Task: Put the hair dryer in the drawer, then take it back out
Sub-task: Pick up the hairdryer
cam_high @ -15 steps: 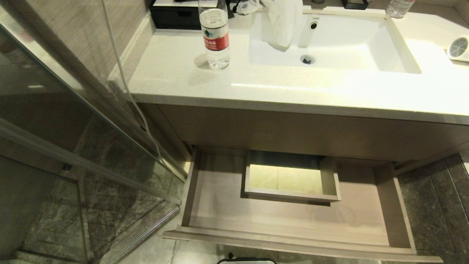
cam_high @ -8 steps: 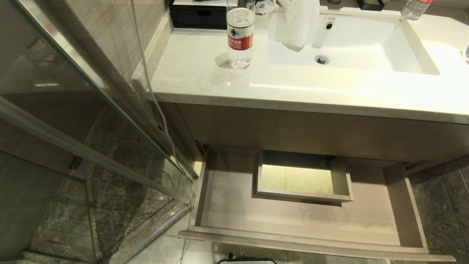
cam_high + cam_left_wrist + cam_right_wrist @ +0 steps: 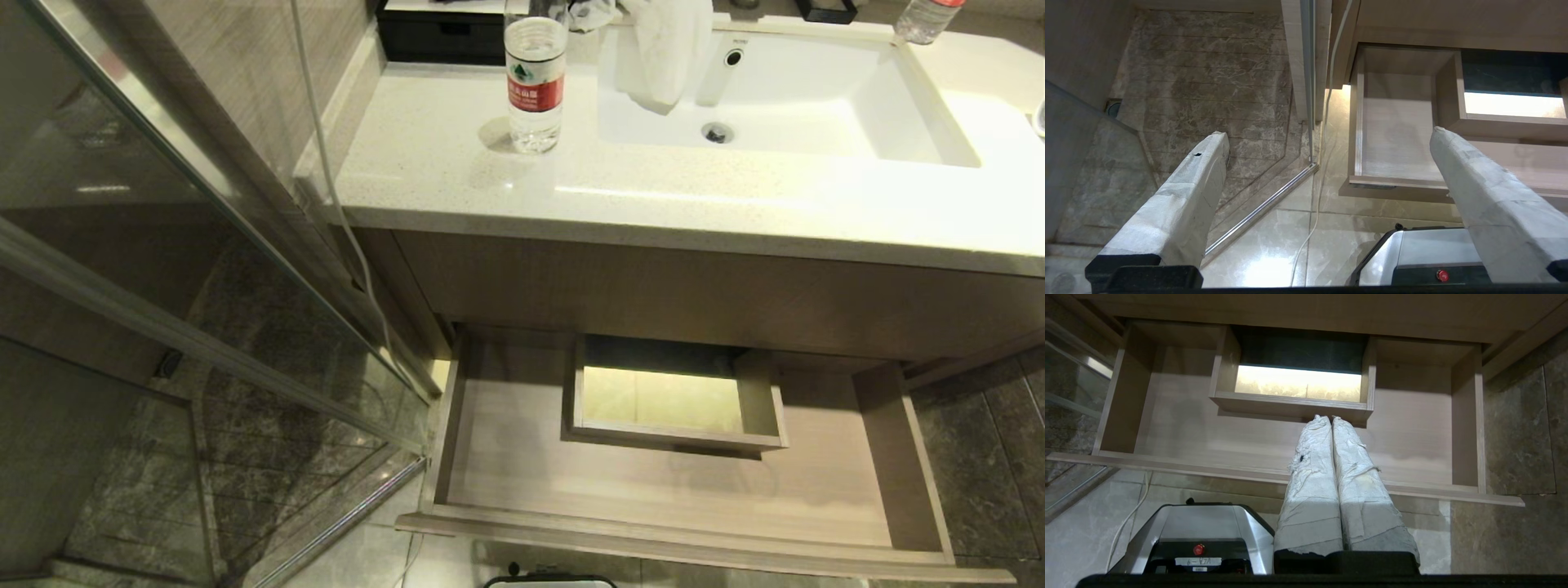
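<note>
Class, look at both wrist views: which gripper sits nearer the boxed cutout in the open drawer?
Right. The right gripper points straight at the boxed cutout; the left gripper hangs off the drawer's left end, partly over floor.

You've got a pale stone table (image 3: 441, 155) with a sink (image 3: 914, 114); water bottle (image 3: 535, 82) upright on it, black box (image 3: 441, 37) at back, second bottle (image 3: 927, 18) far right.

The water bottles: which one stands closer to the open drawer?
The bottle with the red label, left of the sink. It stands nearer the drawer; the other bottle sits at the counter's far back, right of the sink.
</note>
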Controlling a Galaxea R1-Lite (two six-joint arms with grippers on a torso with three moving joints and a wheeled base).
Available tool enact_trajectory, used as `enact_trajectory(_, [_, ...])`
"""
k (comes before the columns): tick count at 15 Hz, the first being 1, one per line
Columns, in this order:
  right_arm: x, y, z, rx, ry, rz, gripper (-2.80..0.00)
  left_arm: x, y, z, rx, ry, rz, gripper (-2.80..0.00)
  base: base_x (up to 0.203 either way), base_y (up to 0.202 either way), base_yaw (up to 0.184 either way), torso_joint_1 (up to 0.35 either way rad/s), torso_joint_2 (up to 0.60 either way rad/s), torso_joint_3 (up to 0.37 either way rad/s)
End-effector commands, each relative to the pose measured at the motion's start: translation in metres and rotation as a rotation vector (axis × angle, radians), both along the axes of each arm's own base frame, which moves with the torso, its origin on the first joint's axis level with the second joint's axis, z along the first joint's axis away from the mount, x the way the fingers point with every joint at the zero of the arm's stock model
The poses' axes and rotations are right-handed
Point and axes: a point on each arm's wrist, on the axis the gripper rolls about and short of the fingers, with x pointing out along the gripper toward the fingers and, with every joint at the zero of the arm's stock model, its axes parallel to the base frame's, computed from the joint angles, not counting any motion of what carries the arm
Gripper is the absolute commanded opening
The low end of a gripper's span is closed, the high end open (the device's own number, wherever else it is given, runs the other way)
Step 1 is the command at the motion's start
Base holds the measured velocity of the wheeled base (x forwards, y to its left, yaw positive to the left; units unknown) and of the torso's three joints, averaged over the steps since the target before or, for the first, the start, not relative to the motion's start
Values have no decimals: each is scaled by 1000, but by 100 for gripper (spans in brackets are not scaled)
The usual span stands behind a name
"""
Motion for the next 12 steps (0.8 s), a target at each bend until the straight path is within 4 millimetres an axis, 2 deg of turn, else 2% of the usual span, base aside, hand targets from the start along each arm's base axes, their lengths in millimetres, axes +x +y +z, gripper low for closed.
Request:
enact_trajectory(1, [0, 0, 0, 0, 1, 1, -280, 0, 0, 0, 0, 1, 0, 0, 0, 0, 0, 0, 0, 0])
enact_trajectory(12, [0, 0, 0, 0, 1, 1, -280, 0, 0, 0, 0, 1, 0, 0, 0, 0, 0, 0, 0, 0])
